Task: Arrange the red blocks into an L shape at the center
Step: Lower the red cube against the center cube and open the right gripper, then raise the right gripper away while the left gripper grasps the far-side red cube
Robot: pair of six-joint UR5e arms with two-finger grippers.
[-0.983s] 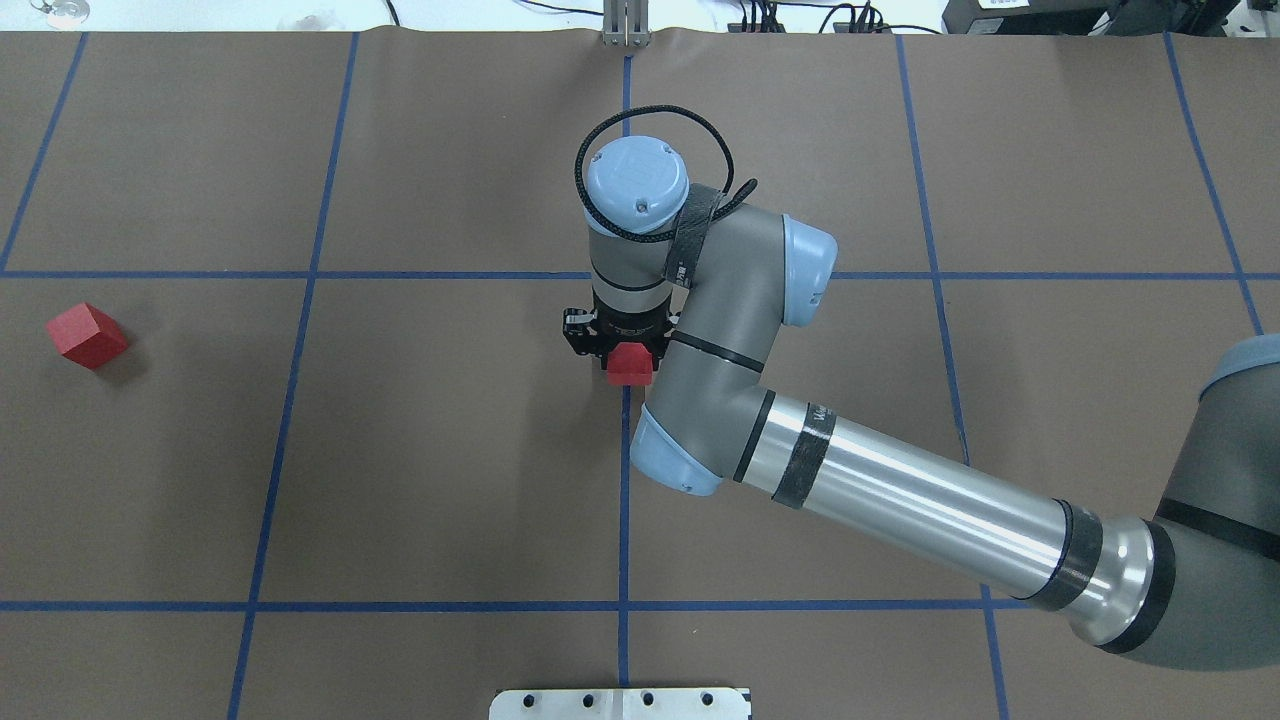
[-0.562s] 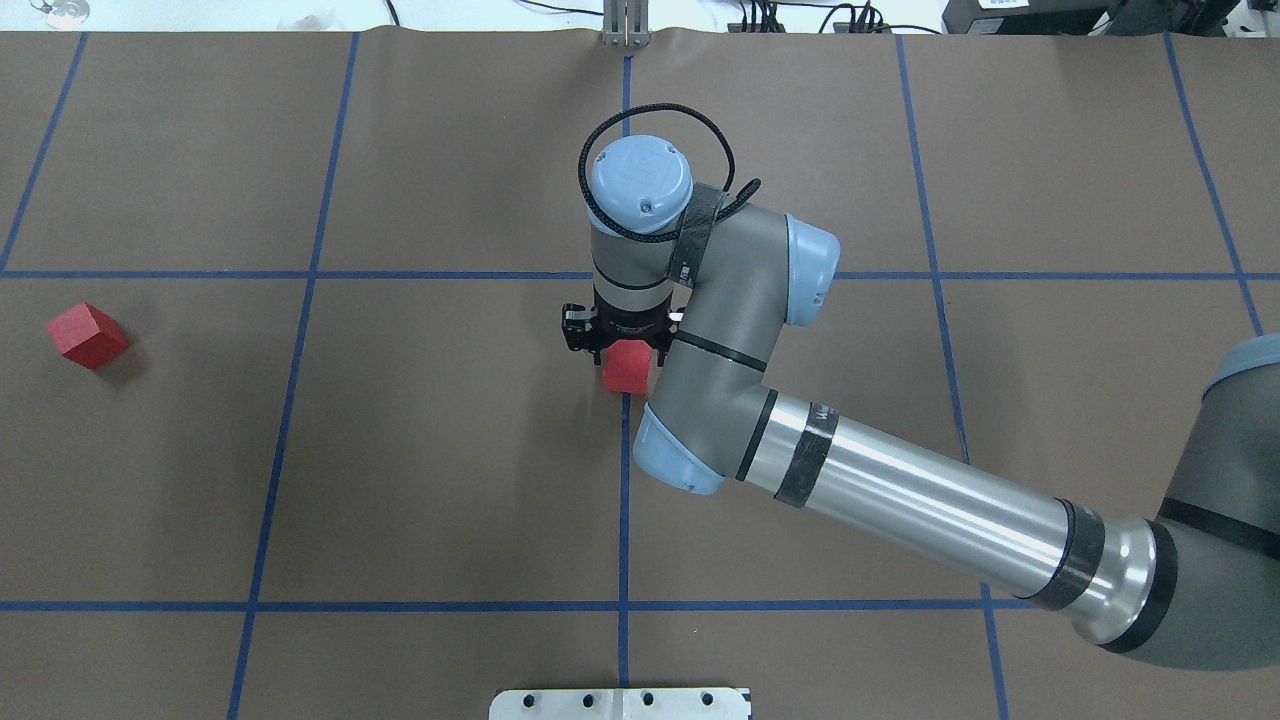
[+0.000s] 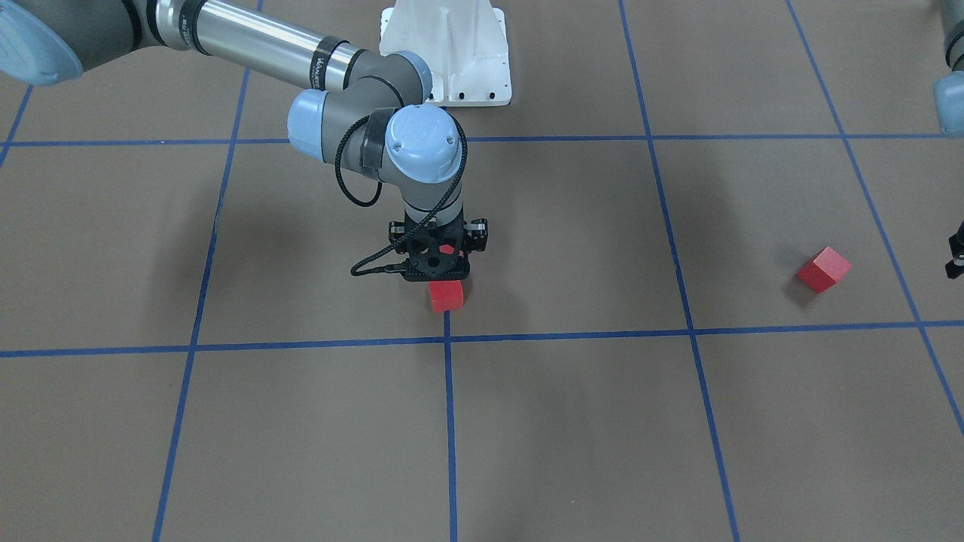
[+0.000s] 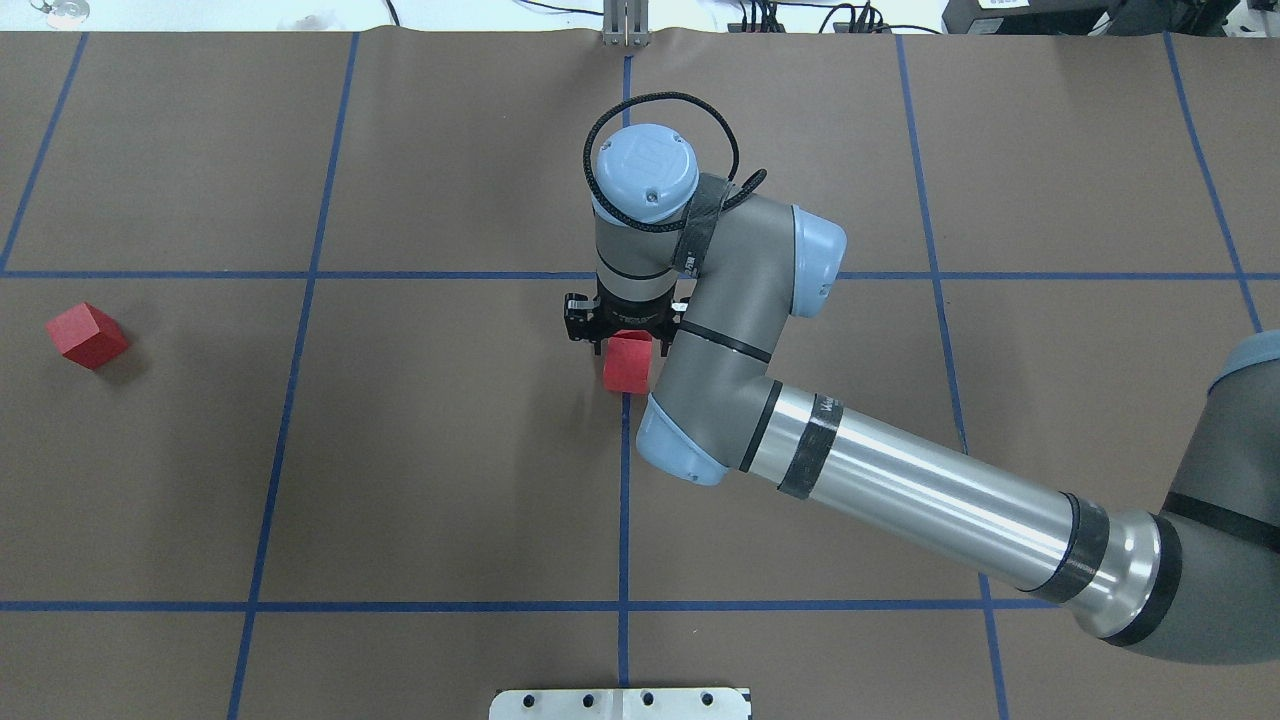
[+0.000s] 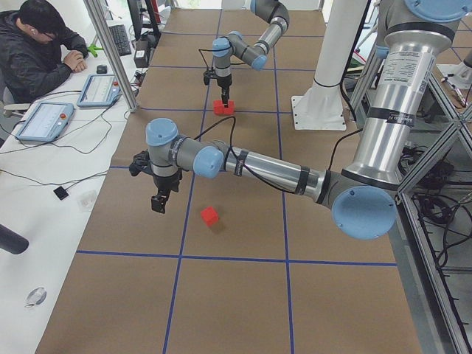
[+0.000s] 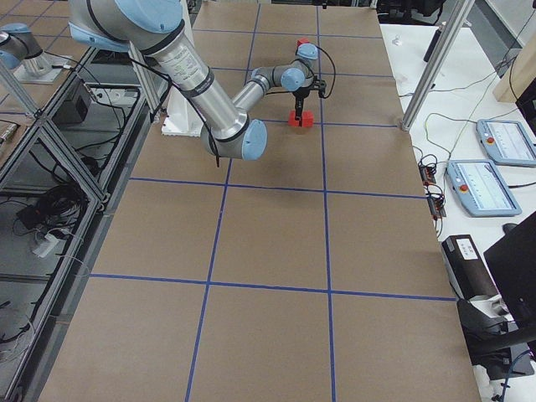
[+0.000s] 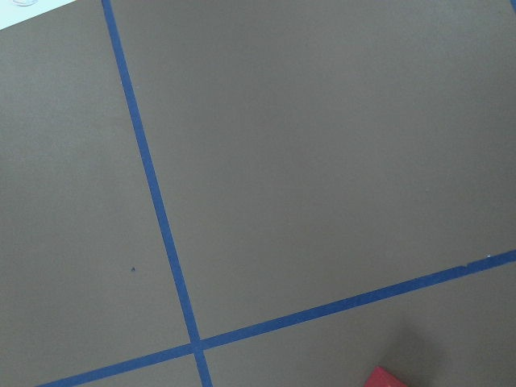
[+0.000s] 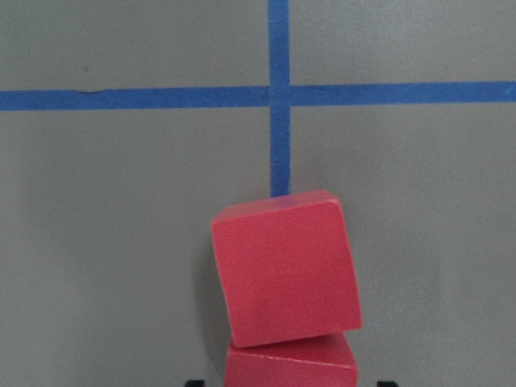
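Note:
Two red blocks lie touching at the center (image 3: pixel 446 322), on the vertical blue line just robot-side of the crossing. The right wrist view shows the farther one (image 8: pixel 286 270) slightly turned and the nearer one (image 8: pixel 290 367) at the bottom edge. My right gripper (image 3: pixel 438 272) hangs over the nearer block (image 4: pixel 628 365), with its fingertips (image 8: pixel 193 384) apart from the block's sides, so it is open. The third red block (image 4: pixel 87 335) lies far off on my left side. My left gripper (image 5: pixel 158 200) hovers beside it (image 5: pixel 210 215). The left gripper is open.
The brown floor carries a blue tape grid (image 4: pixel 300 400). The white robot base plate (image 4: pixel 620 703) sits at the near edge. The right arm's forearm (image 4: pixel 920 500) crosses the right half. An operator and tablets (image 5: pixel 44 122) are beyond the far edge.
My right wrist has lifted and drifted slightly away from the robot. More of the center block shows beneath it, and the block has stayed in place. The far-left block has not moved.

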